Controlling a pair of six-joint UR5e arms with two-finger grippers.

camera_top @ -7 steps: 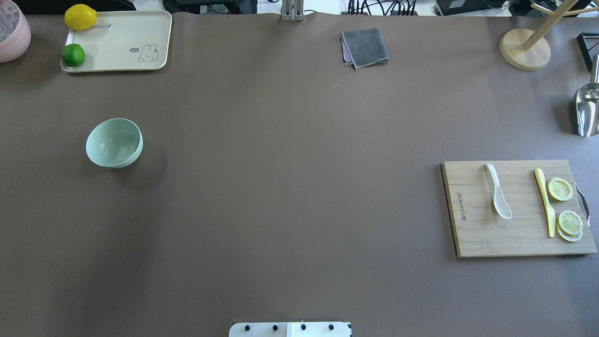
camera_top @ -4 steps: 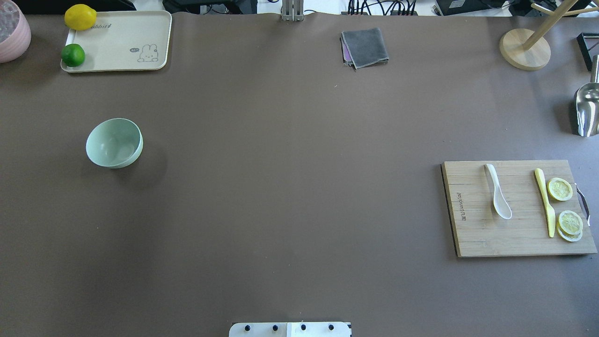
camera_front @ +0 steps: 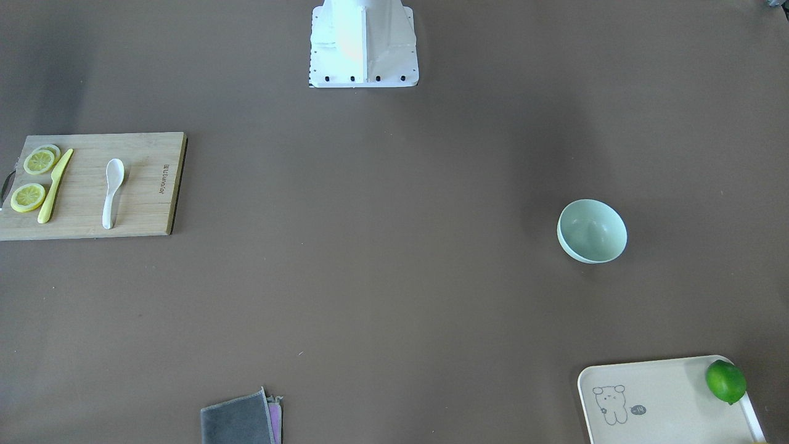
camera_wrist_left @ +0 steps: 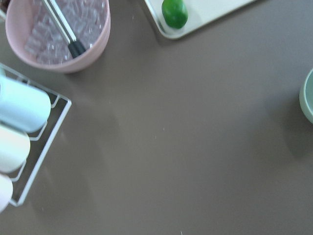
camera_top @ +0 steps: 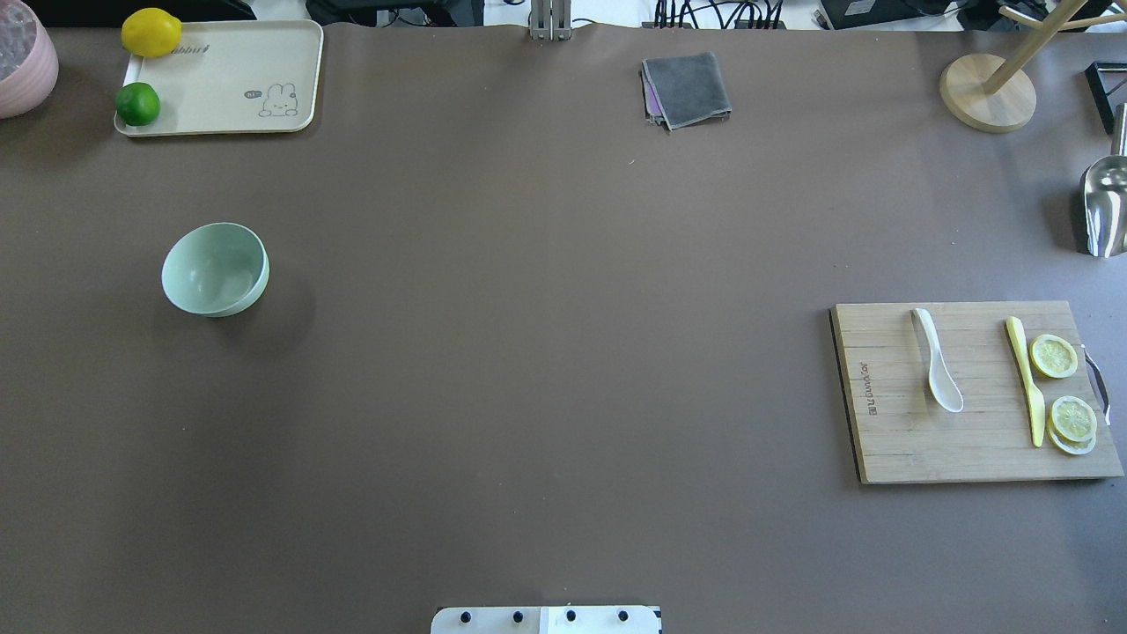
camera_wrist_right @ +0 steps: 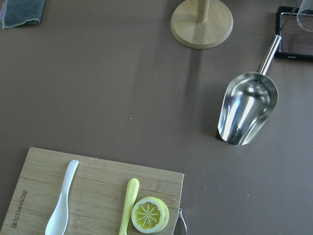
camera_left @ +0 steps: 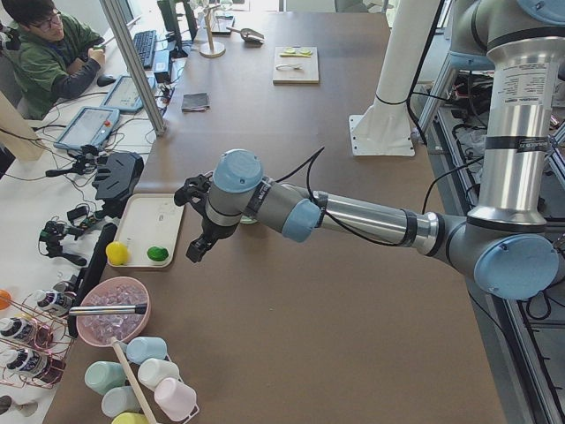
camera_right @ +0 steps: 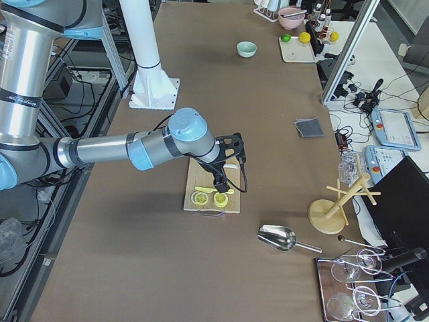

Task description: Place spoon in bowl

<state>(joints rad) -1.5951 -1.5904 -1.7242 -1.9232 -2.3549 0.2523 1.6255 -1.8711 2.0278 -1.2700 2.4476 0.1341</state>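
Claws first: the left gripper (camera_left: pixel 195 251) hangs above the desk near its left edge, and the right gripper (camera_right: pixel 219 185) hangs over the right end. Both show only in the side views; both stand wide open, and I see nothing held.

On the cutting board (camera_top: pixel 889 440) by the right edge lies the spoon (camera_top: pixel 939 363). A yellow knife (camera_top: pixel 1027 380) lies parallel and apart from it, with lemon slices (camera_top: pixel 1054 356) beyond the knife.

The bowl (camera_top: pixel 214 269) sits upright toward the left edge, well apart from the spoon. A tray (camera_top: pixel 229 88) holding a lime (camera_top: pixel 137 104) fills the far left corner.

The spoon's long axis runs near to far, slightly slanted, with the scoop toward the robot's edge and the handle toward the far edge.
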